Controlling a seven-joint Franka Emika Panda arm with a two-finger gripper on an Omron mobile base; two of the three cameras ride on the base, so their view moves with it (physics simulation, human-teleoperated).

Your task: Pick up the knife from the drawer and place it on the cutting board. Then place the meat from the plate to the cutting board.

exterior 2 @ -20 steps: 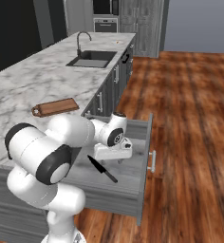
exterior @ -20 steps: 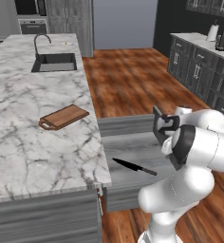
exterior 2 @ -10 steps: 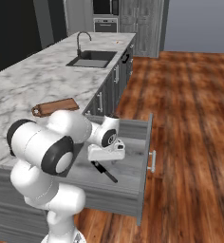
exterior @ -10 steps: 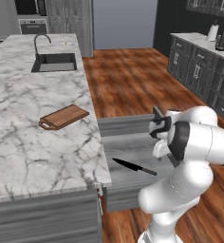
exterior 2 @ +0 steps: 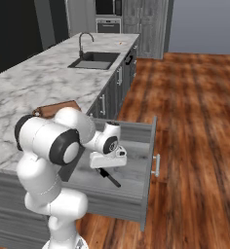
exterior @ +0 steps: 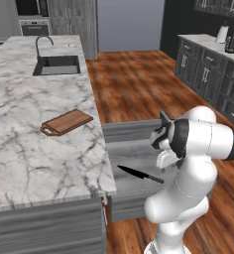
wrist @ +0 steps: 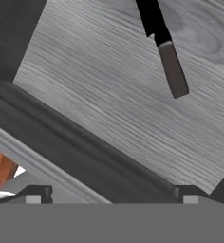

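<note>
The dark knife [exterior: 140, 174] lies flat on the grey floor of the open drawer [exterior: 131, 151]. In the hand view its blade reaches up to the top edge. My gripper [wrist: 112, 195] is open, hanging over the drawer's floor just short of the handle, with nothing between its fingers. From the right, the hand [exterior 2: 107, 159] hovers right above the knife [exterior 2: 110, 178]. The brown cutting board [exterior: 67, 122] rests bare on the marble counter. A tiny orange speck [exterior: 68, 45] past the sink may be the meat; the plate is too faint to make out.
The drawer's front wall [exterior 2: 151, 146] sticks out over the wooden floor. A sink [exterior: 57, 64] with a faucet is set in the far counter. My own arm [exterior 2: 53, 141] stands between the right camera and the cutting board's near end.
The hand has sunk a little lower into the drawer, closer to the knife. The knife and the board have not moved.
</note>
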